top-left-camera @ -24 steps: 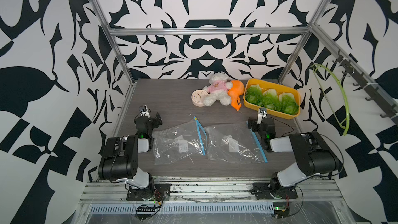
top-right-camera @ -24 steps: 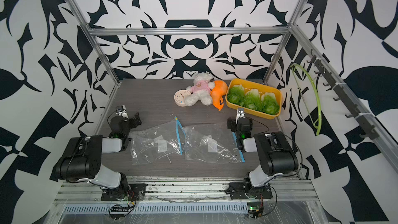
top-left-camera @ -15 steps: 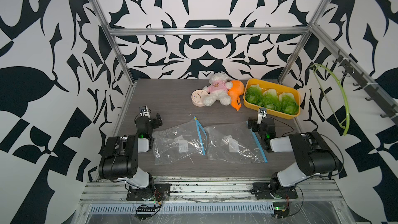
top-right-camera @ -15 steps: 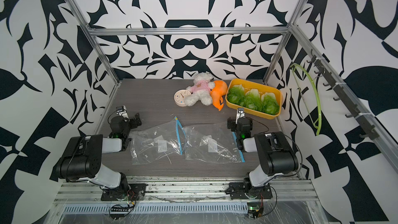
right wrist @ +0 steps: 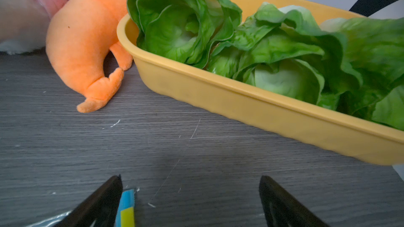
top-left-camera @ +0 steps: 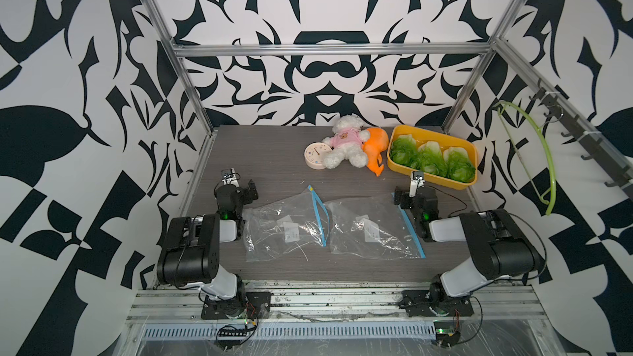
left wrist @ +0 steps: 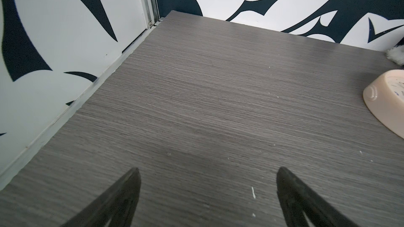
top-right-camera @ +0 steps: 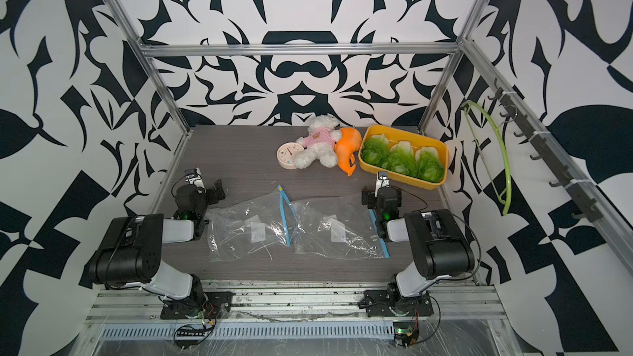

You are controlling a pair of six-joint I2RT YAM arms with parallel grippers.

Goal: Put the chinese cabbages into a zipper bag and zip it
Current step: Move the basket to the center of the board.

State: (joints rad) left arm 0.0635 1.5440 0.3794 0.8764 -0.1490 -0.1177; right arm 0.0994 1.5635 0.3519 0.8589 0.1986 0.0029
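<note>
Fingers (left wrist: 118,201) of left gripper (left wrist: 208,169) spread wide, holding nothing, above table (left wrist: 218,84); right gripper (right wrist: 190,176) equally released, empty, facing yellow tray (right wrist: 218,97). We judge task not begun: three chinese cabbages (top-left-camera: 430,162) lie side by side in tray, none bagged. We see two zipper bags (top-left-camera: 284,231) flat on table between arms, neither holding cabbage; blue zip end (right wrist: 126,206) of one lies just beside right gripper. Bagging, zipping all remain.

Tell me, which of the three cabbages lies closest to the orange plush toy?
The cabbage at the end of the yellow tray beside the orange plush; the other two lie farther along.
</note>
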